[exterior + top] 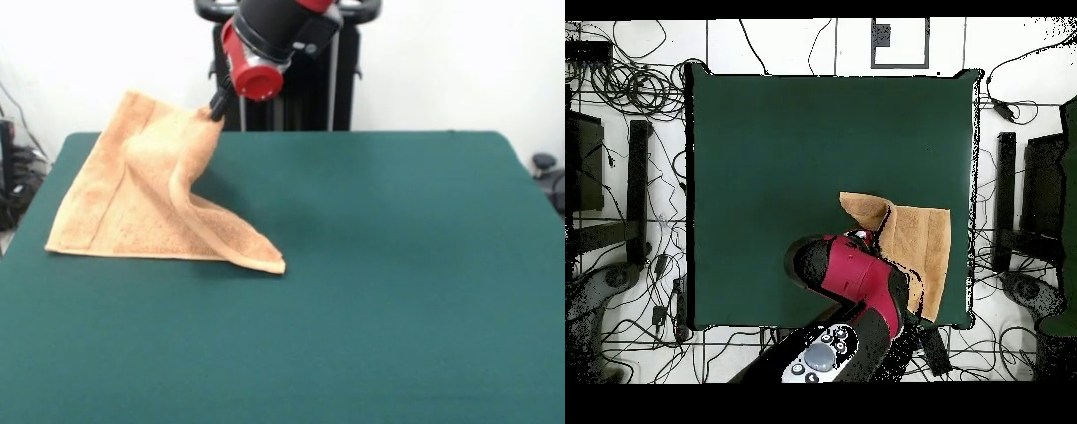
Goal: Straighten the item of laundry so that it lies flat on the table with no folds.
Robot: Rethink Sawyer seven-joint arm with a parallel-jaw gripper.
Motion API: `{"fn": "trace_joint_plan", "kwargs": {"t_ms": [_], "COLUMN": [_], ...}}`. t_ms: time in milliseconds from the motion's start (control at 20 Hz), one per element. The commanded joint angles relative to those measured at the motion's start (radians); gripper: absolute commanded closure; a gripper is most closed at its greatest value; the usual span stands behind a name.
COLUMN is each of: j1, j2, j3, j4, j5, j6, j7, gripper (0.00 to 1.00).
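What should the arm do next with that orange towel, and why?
Probably draw the raised corner outward, away from the towel's resting edge, then lower it. The end effector holds one corner up in the air, so the cloth hangs in a ridge and fold, while its lower edge rests on the green table. Pulling should stretch that fold out.

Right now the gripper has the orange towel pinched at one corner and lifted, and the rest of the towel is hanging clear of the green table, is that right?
Not quite. The gripper does hold the orange towel lifted by one corner, but the rest is not hanging clear: the front view shows its lower edge and near corner resting on the green table.
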Motion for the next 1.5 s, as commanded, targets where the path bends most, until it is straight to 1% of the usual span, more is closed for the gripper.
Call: {"fn": "trace_joint_plan", "kwargs": {"t_ms": [50, 250, 400, 600, 750, 900, 1000, 1150, 1250, 1500], "j1": [-0.005, -0.006, 0.018, 0.089, 0.113, 0.121, 0.116, 0.078, 0.063, 0.03], "j2": [-0.032, -0.049, -0.042, -0.005, 0.005, 0.006, -0.003, -0.039, -0.057, -0.106], "j3": [0.247, 0.277, 0.258, 0.184, 0.167, 0.165, 0.172, 0.226, 0.243, 0.265], "j4": [0.1, 0.136, 0.133, 0.095, 0.089, 0.096, 0.107, 0.149, 0.169, 0.209], "j5": [0.083, 0.089, 0.08, 0.067, 0.068, 0.065, 0.056, 0.041, 0.027, -0.005], "j6": [-0.017, -0.059, -0.049, 0.003, 0.012, -0.008, -0.027, -0.1, -0.126, -0.156], "j7": [0.134, 0.143, 0.158, 0.194, 0.202, 0.194, 0.174, 0.124, 0.101, 0.055], "gripper": [1.0, 1.0, 1.0, 1.0, 1.0, 1.0, 1.0, 1.0, 1.0, 1.0]}}
